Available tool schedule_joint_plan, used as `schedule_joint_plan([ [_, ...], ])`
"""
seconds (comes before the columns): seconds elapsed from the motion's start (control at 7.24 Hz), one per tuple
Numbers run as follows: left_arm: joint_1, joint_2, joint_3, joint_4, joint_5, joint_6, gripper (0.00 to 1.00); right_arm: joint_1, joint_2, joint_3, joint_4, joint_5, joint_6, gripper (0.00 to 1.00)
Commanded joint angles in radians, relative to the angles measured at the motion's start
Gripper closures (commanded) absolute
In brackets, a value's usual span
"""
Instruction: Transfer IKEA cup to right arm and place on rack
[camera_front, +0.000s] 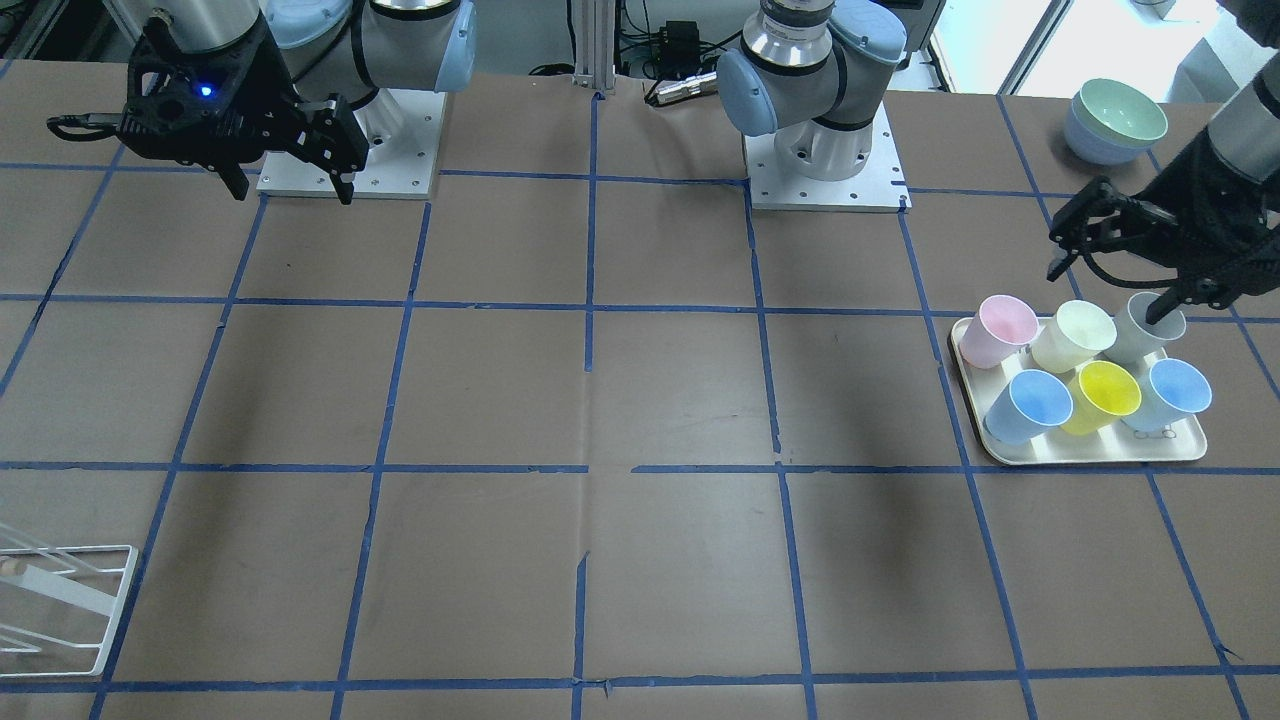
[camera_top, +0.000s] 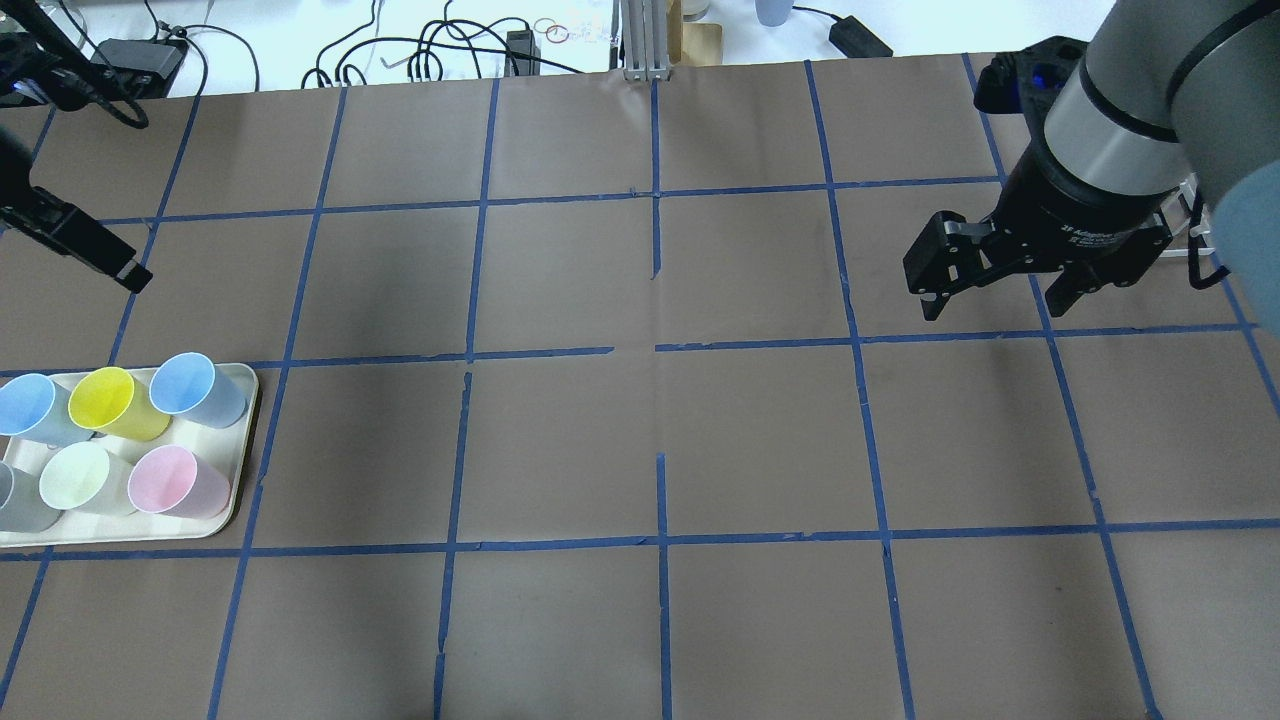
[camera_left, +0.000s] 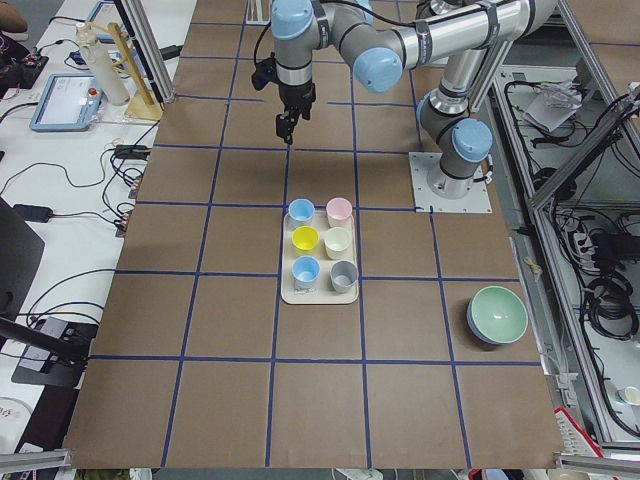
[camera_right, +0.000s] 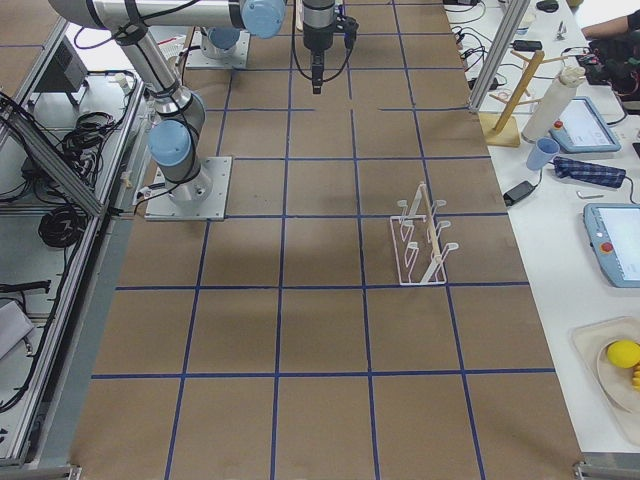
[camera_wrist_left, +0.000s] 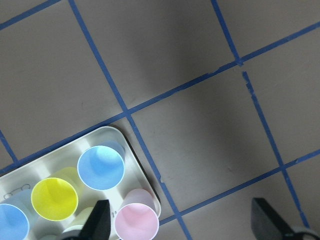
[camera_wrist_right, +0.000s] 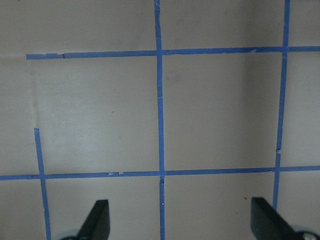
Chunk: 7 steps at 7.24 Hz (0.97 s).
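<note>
By my judgement the task is only beginning: the IKEA cup (camera_top: 110, 402) is standing upright on the tray (camera_top: 240, 470), between two blue cups (camera_top: 190, 385), and no gripper is touching it. The left gripper (camera_wrist_left: 182, 225) is hovering high near the tray, its jaws wide apart and holding nothing. The right gripper (camera_top: 995, 295) is hanging well apart over the table, jaws also wide and holding nothing. The rack (camera_right: 420, 240) is carrying no cup. The grasp, the handover and the placing are all remaining.

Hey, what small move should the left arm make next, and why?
Probably shift the open left gripper sideways over the yellow IKEA cup; it hangs empty beside the tray, and the cup stands untouched between two blue cups.
</note>
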<state>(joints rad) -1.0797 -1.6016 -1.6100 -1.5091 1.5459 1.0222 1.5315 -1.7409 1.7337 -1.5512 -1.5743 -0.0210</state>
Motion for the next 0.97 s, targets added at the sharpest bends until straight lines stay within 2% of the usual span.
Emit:
schedule_joint_plan([
  [0.0,0.113,-0.079,-0.033,0.120,0.003,0.192,0.00,-0.001,0.001,0.001,0.000,0.000,-0.001,0.00],
  [0.14,0.144,-0.113,-0.051,0.172,0.005,0.222,0.00,-0.001,0.000,0.001,0.002,0.000,0.000,0.00],
  [0.41,0.193,-0.184,-0.093,0.251,0.077,0.248,0.00,-0.001,0.000,0.001,0.000,0.000,0.001,0.00],
  [0.83,0.233,-0.274,-0.100,0.299,0.080,0.249,0.00,0.001,0.000,0.000,0.008,0.000,0.001,0.00],
])
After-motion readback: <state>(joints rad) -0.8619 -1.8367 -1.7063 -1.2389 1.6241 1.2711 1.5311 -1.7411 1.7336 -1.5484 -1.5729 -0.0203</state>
